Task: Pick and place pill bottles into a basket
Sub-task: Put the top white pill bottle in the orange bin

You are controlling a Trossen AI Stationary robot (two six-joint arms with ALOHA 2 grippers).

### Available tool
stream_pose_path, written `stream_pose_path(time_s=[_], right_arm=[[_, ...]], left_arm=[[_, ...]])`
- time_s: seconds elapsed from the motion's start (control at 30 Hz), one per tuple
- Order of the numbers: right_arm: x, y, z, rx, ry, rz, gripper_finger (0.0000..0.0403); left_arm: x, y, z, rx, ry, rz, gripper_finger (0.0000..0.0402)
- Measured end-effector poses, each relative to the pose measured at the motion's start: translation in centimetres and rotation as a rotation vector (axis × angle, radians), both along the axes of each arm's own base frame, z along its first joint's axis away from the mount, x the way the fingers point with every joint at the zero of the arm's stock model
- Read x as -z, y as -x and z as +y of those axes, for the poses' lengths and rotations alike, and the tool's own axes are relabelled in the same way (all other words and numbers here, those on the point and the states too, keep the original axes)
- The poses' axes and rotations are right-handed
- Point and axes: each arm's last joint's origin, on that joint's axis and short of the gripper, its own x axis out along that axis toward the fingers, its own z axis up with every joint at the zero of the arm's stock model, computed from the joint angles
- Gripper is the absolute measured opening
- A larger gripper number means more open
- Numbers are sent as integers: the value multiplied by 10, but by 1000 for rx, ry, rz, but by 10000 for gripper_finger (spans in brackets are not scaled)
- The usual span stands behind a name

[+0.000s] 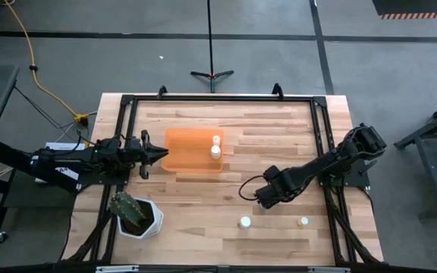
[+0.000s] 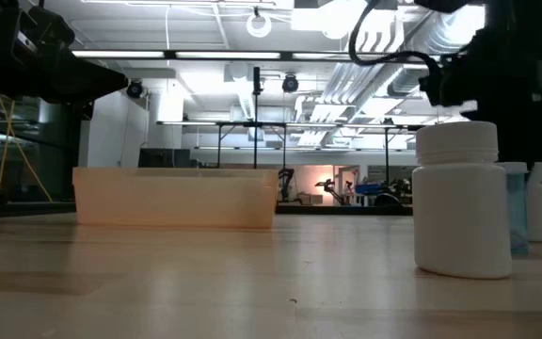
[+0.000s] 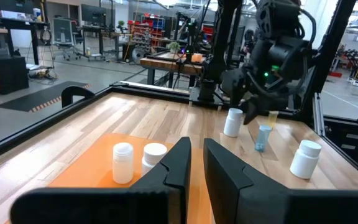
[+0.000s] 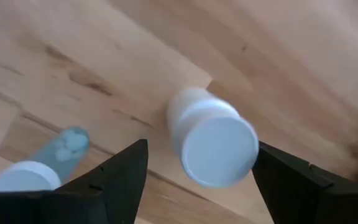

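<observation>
Risk: I think the right tool (image 4: 197, 165) could bump the small white round plastic pill bottle (image 4: 211, 137) between its fingers and tip it over.
Right tool: spread wide around that bottle, lower right of the high view, holding nothing.
Left tool (image 1: 158, 154): fingers nearly together, empty, at the see-through orange plastic basket (image 1: 184, 148).
Bottles: two in the basket, others on the wooden table (image 1: 203, 220).

2 pill bottles (image 1: 215, 148) crowd the basket's (image 1: 180, 152) right end; its left half lies free.
</observation>
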Motion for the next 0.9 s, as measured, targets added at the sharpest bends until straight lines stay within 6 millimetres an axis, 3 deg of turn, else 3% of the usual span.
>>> stream_pose_path(time_s=[0.3, 0.9], right_arm=[[14, 7, -3, 18, -3, 22, 269], [14, 2, -3, 9, 43, -48, 267]], left_arm=[[0, 0, 0, 0, 0, 0, 79], [0, 0, 0, 1, 0, 0, 79]])
